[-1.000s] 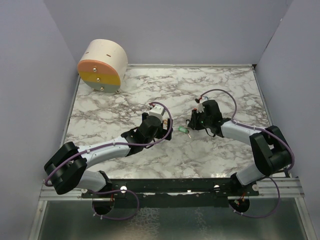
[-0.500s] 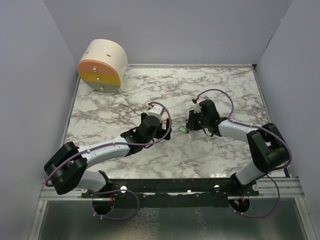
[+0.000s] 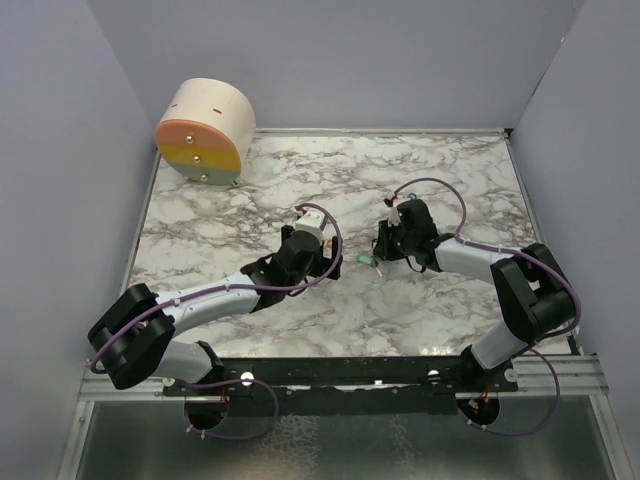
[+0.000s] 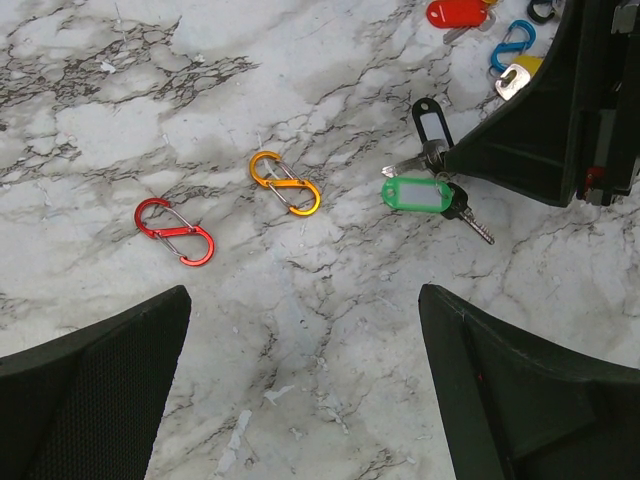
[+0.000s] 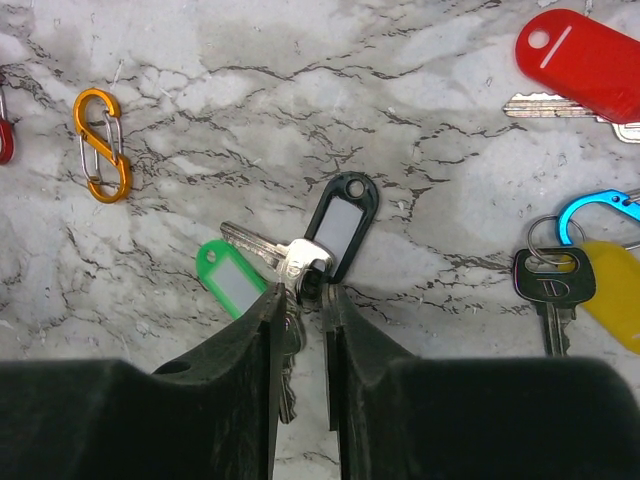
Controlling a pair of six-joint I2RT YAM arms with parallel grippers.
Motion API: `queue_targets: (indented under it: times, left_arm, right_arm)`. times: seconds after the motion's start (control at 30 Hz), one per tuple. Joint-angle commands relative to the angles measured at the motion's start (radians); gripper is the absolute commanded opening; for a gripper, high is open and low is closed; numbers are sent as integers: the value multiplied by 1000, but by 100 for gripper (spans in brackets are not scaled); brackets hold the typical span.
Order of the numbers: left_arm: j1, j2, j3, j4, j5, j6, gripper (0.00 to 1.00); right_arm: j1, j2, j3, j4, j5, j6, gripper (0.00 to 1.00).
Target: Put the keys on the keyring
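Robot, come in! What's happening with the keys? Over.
Left gripper open, hovering. Right gripper shut on black-tag key, green-tag key beside it. Orange clip lies apart.

Left arm (image 3: 215,295) and right arm (image 3: 470,260): pale grey-white tubular links between chunky matte-black joint housings, bulkiest near the bases. Thin purple cables (image 3: 438,182) looped along both. Small white connector block (image 3: 313,222) by each wrist. Black, finely textured, wedge-shaped plastic fingers (image 4: 90,400).

Table (image 5: 200,60): white marble, grey-black veining. Keys (image 5: 252,246): silver. Green tag (image 5: 232,280); black tag (image 5: 343,222), pale grey window; red tag (image 5: 580,64); yellow tag (image 5: 615,290). Orange S-clip (image 5: 101,144); blue S-clip (image 5: 600,212); red S-clip (image 4: 175,231). My right gripper (image 5: 299,296): black.
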Motion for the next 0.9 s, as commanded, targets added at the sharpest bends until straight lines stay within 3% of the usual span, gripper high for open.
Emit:
queue_targets:
  times: [0.0,0.87]
  left_arm:
    - [8,-17,-13,28,14,5,99]
    - [15,-21,-17,29,17,3,99]
  right_arm:
    - [9,11,34,2,29,-6,21]
    - [10,-7,31,1,58,-3,1]
